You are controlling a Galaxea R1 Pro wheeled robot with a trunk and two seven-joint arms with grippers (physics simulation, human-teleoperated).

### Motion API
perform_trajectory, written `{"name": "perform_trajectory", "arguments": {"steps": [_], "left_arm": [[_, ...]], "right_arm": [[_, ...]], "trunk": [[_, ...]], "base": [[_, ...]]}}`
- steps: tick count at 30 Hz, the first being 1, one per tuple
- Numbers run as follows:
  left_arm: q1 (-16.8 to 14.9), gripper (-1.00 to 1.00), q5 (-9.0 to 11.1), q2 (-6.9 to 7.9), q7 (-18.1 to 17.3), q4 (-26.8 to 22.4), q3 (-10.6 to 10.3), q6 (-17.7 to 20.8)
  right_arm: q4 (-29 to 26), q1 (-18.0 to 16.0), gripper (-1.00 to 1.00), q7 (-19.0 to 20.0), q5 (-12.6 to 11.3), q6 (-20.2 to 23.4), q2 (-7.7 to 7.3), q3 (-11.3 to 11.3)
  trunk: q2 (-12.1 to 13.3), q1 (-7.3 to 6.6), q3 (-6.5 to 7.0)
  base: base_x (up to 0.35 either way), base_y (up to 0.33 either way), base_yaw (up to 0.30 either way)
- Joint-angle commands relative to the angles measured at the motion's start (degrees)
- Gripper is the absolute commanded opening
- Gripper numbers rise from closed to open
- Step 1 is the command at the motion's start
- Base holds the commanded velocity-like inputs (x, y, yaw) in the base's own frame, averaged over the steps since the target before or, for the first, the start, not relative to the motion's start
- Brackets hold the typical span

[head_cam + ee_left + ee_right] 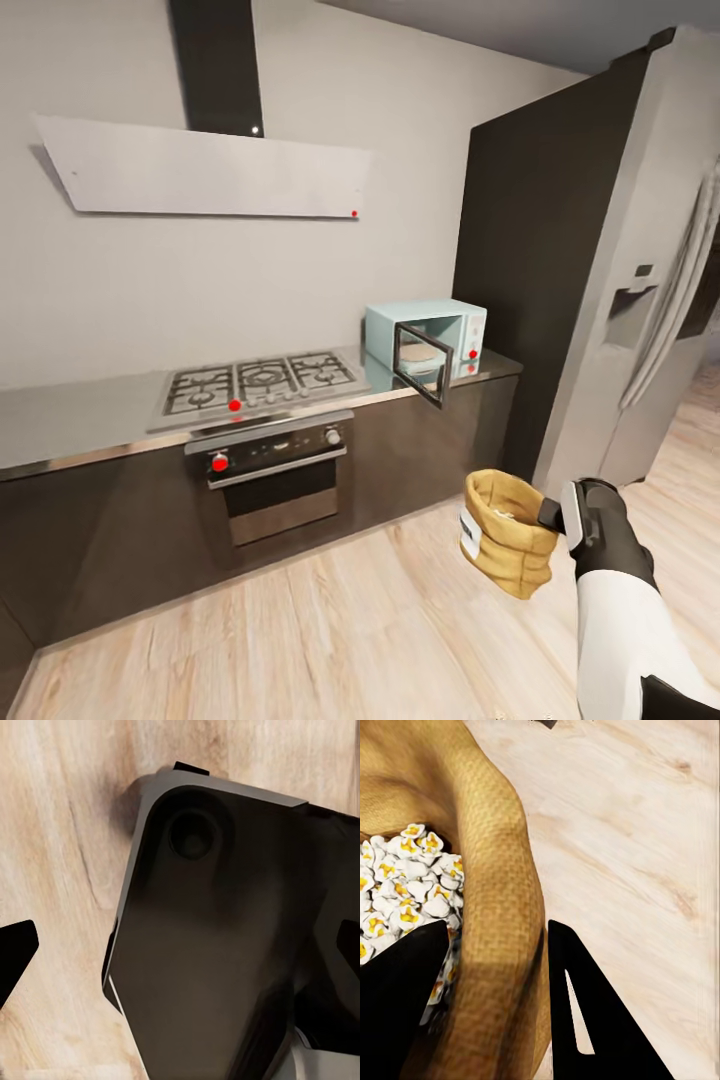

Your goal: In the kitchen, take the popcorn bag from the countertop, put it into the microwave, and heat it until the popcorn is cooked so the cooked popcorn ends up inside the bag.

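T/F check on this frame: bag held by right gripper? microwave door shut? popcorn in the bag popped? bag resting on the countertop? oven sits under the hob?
1. The right gripper holds the popcorn bag by its rim. True.
2. The microwave door is shut. False: it stands swung open.
3. The popcorn in the bag is white and puffed with yellow centres. True.
4. The bag rests on the countertop. False: it hangs in the air over the wood floor.
5. The oven sits under the hob. True.
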Motion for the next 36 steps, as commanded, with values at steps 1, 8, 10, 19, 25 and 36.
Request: {"name": "perform_trajectory", "arguments": {"steps": [1, 8, 10, 19, 25, 36], "left_arm": [[0.0, 1.00, 0.2, 0.00, 0.0, 0.0, 0.1, -0.2], [0.0, 1.00, 0.2, 0.04, 0.0, 0.0, 0.1, -0.2], [0.0, 1.00, 0.2, 0.01, 0.0, 0.0, 0.1, -0.2], [0.0, 1.00, 0.1, 0.00, 0.0, 0.0, -0.1, -0.2], [0.0, 1.00, -0.2, 0.00, 0.0, 0.0, -0.5, -0.2], [0.0, 1.00, -0.4, -0.09, 0.0, 0.0, -0.6, -0.2]], "right_arm": [[0.0, -0.1, -1.00, 0.3, 0.6, 0.3, -0.01, 0.0], [0.0, -0.1, -1.00, 0.5, 2.7, 0.2, -0.03, 0.1], [0.0, -0.1, -1.00, 0.8, 2.8, 0.2, -0.04, 0.2], [0.0, -0.1, -1.00, 2.5, 3.3, 0.2, -0.99, 0.3], [0.0, -0.1, -1.00, 4.0, 3.7, 0.3, -1.02, 0.4], [0.0, -0.1, -1.00, 15.5, 13.7, -0.1, -1.01, 0.4]], "trunk": [[0.0, 0.00, -0.05], [0.0, 0.00, 0.14], [0.0, 0.00, 0.20], [0.0, 0.00, 0.44], [0.0, 0.00, 0.60], [0.0, 0.00, 0.89]], "base": [[0.000, 0.000, -0.242], [0.000, 0.000, -0.242], [0.000, 0.000, -0.242], [0.000, 0.000, -0.242], [0.000, 0.000, -0.242], [0.000, 0.000, -0.243]]}}
